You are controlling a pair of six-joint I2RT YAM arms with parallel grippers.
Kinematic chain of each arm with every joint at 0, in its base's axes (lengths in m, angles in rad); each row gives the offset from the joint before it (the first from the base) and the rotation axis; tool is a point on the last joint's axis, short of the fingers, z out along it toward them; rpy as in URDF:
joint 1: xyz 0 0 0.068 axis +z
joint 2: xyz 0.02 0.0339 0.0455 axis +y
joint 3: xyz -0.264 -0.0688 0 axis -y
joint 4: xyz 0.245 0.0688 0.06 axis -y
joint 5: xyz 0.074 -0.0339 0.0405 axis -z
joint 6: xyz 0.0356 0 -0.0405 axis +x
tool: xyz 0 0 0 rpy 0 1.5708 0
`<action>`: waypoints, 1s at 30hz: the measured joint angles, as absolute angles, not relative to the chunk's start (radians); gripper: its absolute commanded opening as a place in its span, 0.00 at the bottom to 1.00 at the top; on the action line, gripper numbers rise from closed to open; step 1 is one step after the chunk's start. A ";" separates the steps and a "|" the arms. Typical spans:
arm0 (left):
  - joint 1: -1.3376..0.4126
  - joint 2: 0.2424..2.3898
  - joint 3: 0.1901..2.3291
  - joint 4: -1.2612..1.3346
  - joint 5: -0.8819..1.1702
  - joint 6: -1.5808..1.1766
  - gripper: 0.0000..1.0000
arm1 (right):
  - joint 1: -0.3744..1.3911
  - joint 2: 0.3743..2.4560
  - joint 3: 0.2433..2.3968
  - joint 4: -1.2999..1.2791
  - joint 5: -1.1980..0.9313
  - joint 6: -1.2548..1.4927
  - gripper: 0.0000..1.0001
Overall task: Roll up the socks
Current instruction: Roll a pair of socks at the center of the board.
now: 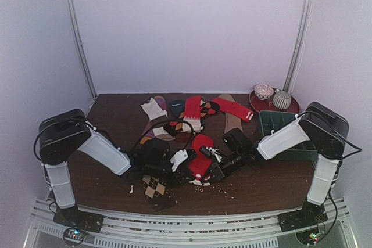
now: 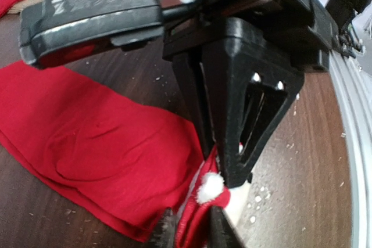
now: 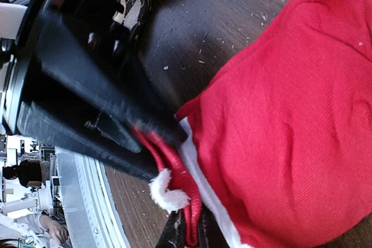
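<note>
Red sock (image 1: 200, 156), lower centre of overhead view, cuff clamped by left gripper (image 2: 192, 233) and right gripper (image 3: 190, 235) together: uneven pull may slip the thin hem free.

Pale lilac walls (image 1: 192, 27) enclose a dark wooden table (image 1: 113, 117); metal poles (image 1: 78, 33) rise at eleven and one o'clock.

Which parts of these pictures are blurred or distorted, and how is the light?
Top external: soft, even light, fine detail of the red sock lost. Left wrist: the table edge bends, and the fingertips of the left gripper are blurred. Right wrist: the left gripper is blurred, the sock's knit sharp.
</note>
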State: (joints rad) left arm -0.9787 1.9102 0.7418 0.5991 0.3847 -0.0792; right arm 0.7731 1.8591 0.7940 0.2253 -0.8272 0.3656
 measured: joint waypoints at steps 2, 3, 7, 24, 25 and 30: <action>-0.979 1.919 0.748 0.604 0.397 -0.083 0.00 | 0.772 1.859 0.794 0.225 -0.829 0.366 0.12; -0.981 1.924 0.751 0.605 0.400 -0.082 0.00 | 0.772 1.859 0.794 0.225 -0.829 0.366 0.13; -0.981 1.928 0.762 0.592 0.404 -0.095 0.00 | 0.772 1.850 0.794 0.218 -0.832 0.352 0.24; -0.933 1.907 0.969 0.085 0.424 -0.283 0.00 | 0.981 1.371 0.566 0.261 -0.271 -0.031 0.50; -0.933 1.907 0.976 0.070 0.427 -0.287 0.00 | 1.000 1.378 0.566 0.266 -0.244 -0.059 0.50; -0.933 1.907 0.990 0.031 0.432 -0.292 0.00 | 1.058 1.457 0.586 0.285 -0.134 -0.183 0.50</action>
State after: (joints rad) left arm -0.9325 1.9072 0.9897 0.0311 0.4320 -0.2916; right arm 1.0580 1.4574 0.5858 0.2848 -0.1345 -0.1825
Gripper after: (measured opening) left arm 0.010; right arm 0.498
